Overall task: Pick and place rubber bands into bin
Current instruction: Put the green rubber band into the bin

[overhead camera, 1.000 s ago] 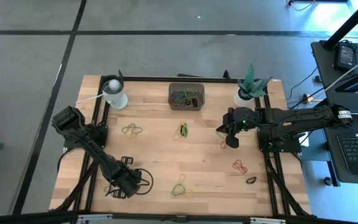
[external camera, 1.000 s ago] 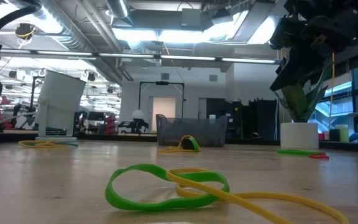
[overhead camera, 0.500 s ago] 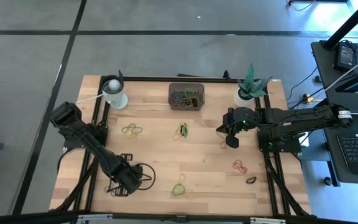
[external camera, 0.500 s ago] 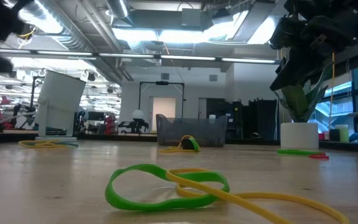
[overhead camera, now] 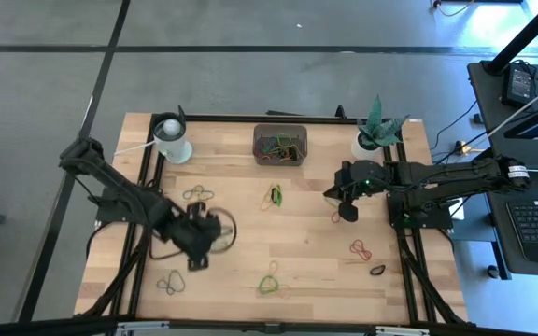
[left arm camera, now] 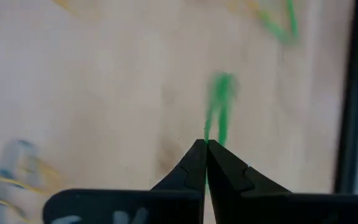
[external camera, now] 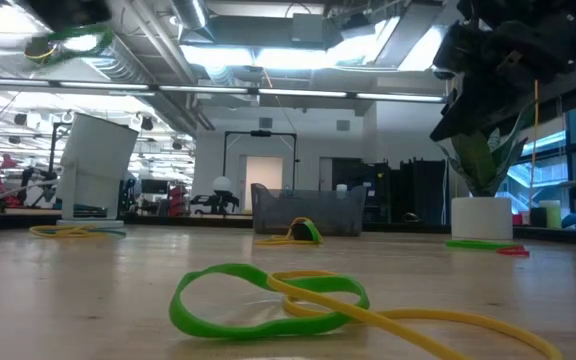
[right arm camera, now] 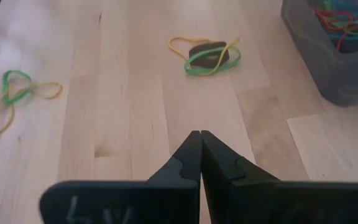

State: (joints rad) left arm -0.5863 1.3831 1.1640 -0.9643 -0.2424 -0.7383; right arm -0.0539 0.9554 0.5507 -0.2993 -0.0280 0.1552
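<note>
High view surface: a big wooden surface (overhead camera: 306,243) with a black frame, seen from right above.
Left arm: it reaches in from the left edge toward the middle of the surface.
Left end effector (overhead camera: 215,231): it is closed on a green rubber band (left arm camera: 219,99). In the left wrist view the two dark tips are pressed together and the green loop sticks out from them, up off the wood.
Right arm: it comes in from the right side and waits near the plant pot.
Right end effector (overhead camera: 348,211): closed, with nothing in it. In the right wrist view the tips touch each other above bare wood.
Bin (overhead camera: 280,144): a small dark box at the far middle edge of the surface, between the white cup and the plant pot. Some colored bands lie inside it.
White cup (overhead camera: 172,140): at the far left part of the surface.
Plant pot (overhead camera: 370,142): white, with green leaves, at the far right part.
Rubber bands (overhead camera: 275,196): little loops lie all over the wood. A green and yellow pair is in the middle, just in front of the bin. A yellow bunch (overhead camera: 197,194) is near the left arm. A green one (overhead camera: 269,283) is at the near edge. Red ones (overhead camera: 361,249) and a black one (overhead camera: 378,271) are on the right.
</note>
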